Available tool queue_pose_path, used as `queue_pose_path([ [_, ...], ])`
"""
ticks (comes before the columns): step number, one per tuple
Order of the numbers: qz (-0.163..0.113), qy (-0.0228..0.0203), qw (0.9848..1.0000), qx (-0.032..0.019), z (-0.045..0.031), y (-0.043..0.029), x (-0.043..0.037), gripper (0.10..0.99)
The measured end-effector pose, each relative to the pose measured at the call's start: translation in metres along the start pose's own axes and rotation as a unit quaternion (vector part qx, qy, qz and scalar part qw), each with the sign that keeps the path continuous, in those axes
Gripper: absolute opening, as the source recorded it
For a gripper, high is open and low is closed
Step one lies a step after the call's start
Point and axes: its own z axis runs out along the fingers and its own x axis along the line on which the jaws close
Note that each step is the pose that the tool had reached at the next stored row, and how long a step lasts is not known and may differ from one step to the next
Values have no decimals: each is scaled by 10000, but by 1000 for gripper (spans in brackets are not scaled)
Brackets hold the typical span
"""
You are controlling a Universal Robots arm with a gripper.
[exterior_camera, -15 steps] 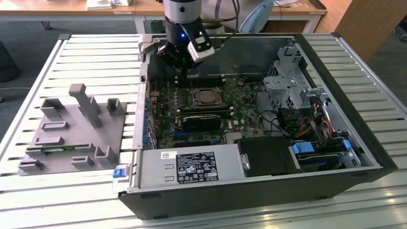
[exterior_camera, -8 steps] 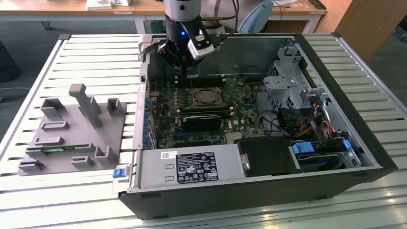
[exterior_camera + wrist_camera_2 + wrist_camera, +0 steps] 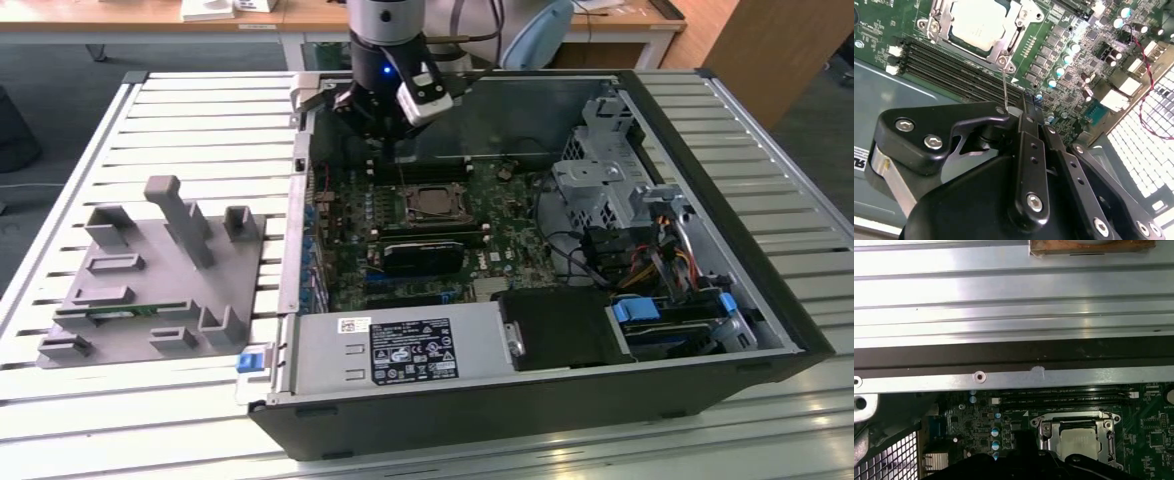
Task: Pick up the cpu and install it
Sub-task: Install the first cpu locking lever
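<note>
The cpu (image 3: pixel 430 203) is a silvery square chip lying in its socket on the green motherboard (image 3: pixel 350 262) inside the open computer case. Both wrist views show the cpu (image 3: pixel 976 22) (image 3: pixel 1085 442) framed by the socket's metal plate. My gripper (image 3: pixel 384 145) hangs over the board just behind the socket, close to the case's far wall. In the second wrist view the gripper (image 3: pixel 1024 106) has its black fingers (image 3: pixel 1026 145) drawn together. A thin socket lever (image 3: pixel 1005 87) rises from the socket's corner up to their tips. Whether they clamp the lever I cannot tell.
A black heatsink-like block (image 3: pixel 427 250) lies in front of the socket. The power supply (image 3: pixel 400 350) fills the case's near side and a drive cage (image 3: pixel 601 180) with cables stands on the exterior view's right. A grey parts fixture (image 3: pixel 147 270) sits on the slatted table.
</note>
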Motion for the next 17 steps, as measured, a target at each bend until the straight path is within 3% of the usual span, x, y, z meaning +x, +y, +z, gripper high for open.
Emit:
queue_pose_path([
  [17,0,0,10000,0,5,4,-72,110],
])
